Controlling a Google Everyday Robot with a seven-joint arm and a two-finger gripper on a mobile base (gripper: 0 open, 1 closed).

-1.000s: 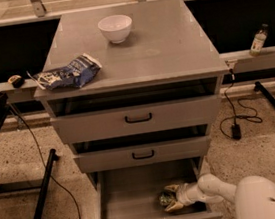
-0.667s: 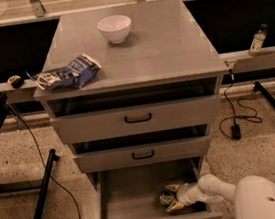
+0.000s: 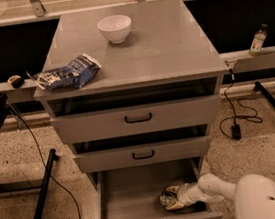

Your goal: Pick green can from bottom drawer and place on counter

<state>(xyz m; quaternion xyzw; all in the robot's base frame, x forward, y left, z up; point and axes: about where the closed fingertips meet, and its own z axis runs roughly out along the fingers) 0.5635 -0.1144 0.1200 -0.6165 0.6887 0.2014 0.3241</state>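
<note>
The bottom drawer point(image 3: 128, 196) is pulled open, its flat grey floor showing. The green can point(image 3: 166, 199) lies on its side at the drawer's right front. My gripper point(image 3: 170, 198) reaches in from the right on a white arm, one finger above the can and one below it. The fingers sit close around the can, which still rests on the drawer floor. The counter point(image 3: 154, 43) is the grey top of the cabinet, well above.
A white bowl point(image 3: 114, 28) stands at the back of the counter and a blue crinkled snack bag point(image 3: 67, 73) lies at its front left edge. Two upper drawers stand slightly ajar. A bottle point(image 3: 257, 40) stands on the right ledge. Cables lie on the floor.
The gripper and can stay at the same spot in the drawer; the fingers have closed in around the can.
</note>
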